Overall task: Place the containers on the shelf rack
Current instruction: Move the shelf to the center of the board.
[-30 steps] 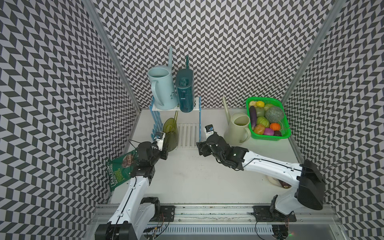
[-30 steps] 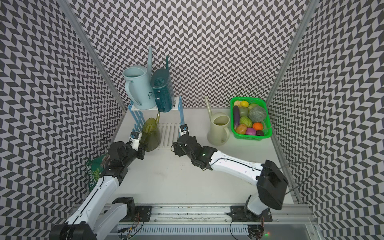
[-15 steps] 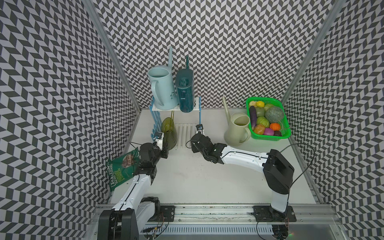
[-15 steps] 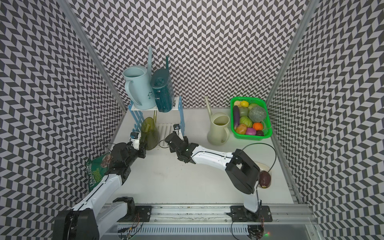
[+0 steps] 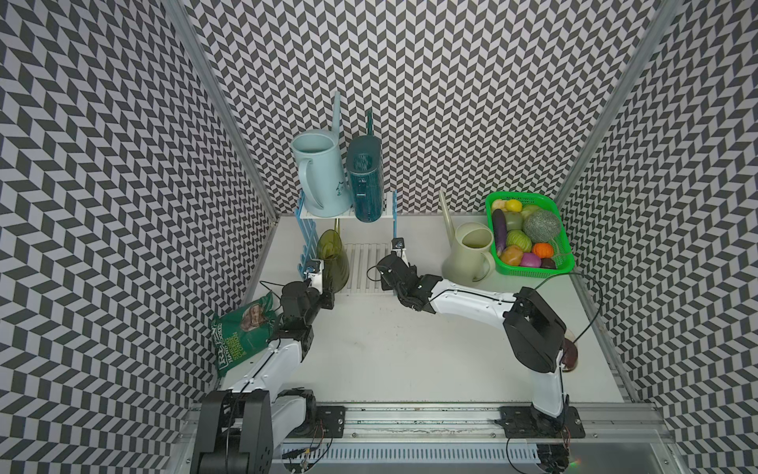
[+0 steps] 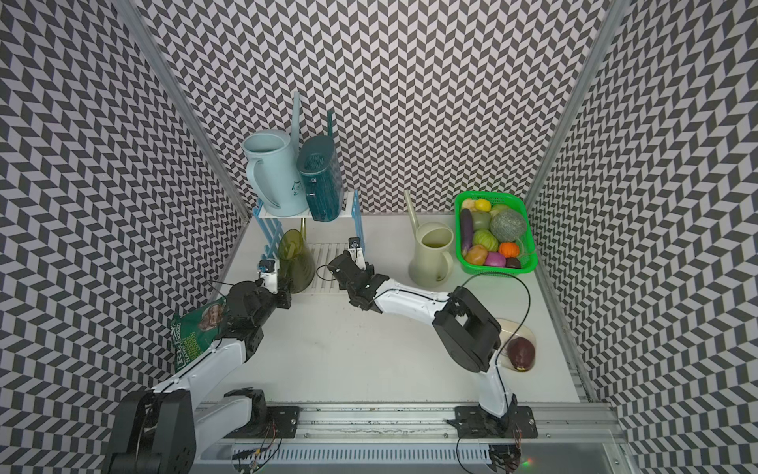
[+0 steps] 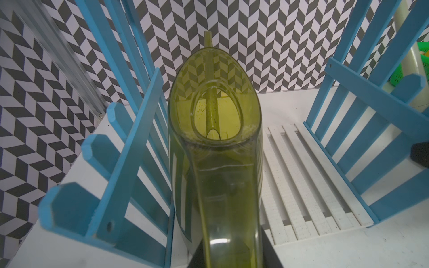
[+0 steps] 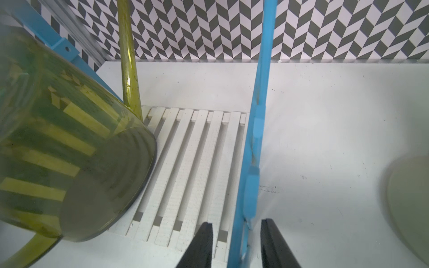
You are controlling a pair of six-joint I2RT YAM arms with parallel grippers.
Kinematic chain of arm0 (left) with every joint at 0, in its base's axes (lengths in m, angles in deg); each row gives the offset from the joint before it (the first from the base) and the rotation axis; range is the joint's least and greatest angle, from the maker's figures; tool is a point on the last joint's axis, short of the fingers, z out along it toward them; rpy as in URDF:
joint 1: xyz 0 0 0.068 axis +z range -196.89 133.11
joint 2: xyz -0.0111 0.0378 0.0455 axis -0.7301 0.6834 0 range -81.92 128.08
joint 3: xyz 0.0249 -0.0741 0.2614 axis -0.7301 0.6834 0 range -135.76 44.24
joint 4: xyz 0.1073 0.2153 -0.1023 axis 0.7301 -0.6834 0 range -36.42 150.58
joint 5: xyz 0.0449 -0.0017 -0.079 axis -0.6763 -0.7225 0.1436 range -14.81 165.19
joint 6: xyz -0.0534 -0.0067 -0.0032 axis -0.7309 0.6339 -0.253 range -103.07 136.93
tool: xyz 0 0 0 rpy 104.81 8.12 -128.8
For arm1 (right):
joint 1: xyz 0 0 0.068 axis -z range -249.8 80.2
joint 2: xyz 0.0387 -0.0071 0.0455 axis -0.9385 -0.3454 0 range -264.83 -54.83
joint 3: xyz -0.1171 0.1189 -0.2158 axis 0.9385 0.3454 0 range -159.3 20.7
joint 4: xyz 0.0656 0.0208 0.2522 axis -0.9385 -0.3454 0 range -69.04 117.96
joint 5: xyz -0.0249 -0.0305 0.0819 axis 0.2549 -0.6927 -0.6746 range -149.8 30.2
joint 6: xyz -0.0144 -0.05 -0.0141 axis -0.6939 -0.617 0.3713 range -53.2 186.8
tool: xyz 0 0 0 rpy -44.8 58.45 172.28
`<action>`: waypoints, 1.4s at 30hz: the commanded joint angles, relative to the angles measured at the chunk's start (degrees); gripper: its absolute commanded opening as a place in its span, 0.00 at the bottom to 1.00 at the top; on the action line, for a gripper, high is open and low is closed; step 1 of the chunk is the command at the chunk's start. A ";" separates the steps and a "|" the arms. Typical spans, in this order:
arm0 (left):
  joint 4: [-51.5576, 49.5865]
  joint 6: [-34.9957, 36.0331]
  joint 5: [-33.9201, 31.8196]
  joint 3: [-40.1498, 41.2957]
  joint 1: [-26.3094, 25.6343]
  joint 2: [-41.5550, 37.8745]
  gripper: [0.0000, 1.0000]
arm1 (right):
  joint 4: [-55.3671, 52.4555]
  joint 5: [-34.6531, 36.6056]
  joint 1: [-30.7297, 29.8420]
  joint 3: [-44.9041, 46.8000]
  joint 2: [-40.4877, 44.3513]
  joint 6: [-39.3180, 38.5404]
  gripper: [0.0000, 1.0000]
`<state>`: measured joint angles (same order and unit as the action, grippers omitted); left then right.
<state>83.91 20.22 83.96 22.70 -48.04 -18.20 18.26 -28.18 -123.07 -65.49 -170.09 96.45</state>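
**Olive can at the lower shelf, right claw astride the rack's frame**

The left claw (image 5: 328, 292) is closed on the handle of the olive can (image 5: 333, 256). The left wrist view shows that handle running straight back between its dark fingers. The can stands just ahead of this claw, tilted, with its spout aimed away from the claw toward the back wall. It sits inside the rack (image 5: 394, 217), close against the blue side frame on the far side from the right claw. Its lifted base hangs over the edge of the lower shelf (image 8: 190, 162). Whether the base touches the slats cannot be told.

The right claw (image 8: 236, 222) is at the front foot of the rack's other side frame, with one black finger on each side of the blue upright. One finger is just beside the wood and a thin gap shows at the other. Whether the fingers already pinch the frame cannot be told. The bare white slats lie between this claw and the olive can.

Above and beyond both claws, on the top shelf, the light blue can (image 5: 320, 172) and the teal can (image 5: 366, 184) stand upright, touching side by side. The cream can (image 5: 467, 254) stands upright on the worktop (image 5: 389, 349), off the rack, on the right claw's outer side. The basket (image 5: 533, 271) of vegetables is just past it. The snack bag (image 5: 242, 332) leans behind the left claw, beside that arm.
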 commanded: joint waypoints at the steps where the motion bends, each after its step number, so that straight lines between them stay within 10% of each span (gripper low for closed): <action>1: 7.47 -1.26 -1.20 -1.20 -0.88 0.51 0.00 | 3.04 1.68 0.40 -2.66 -1.99 0.76 0.31; 42: 11.54 -3.66 -4.77 -2.29 -3.26 7.52 0.00 | 3.17 7.43 4.43 -11.54 -9.97 2.81 0.06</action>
<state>92.65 17.03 79.92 20.21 -51.01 -8.54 18.15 -21.06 -119.75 -76.42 -179.36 94.70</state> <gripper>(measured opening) 0.259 0.143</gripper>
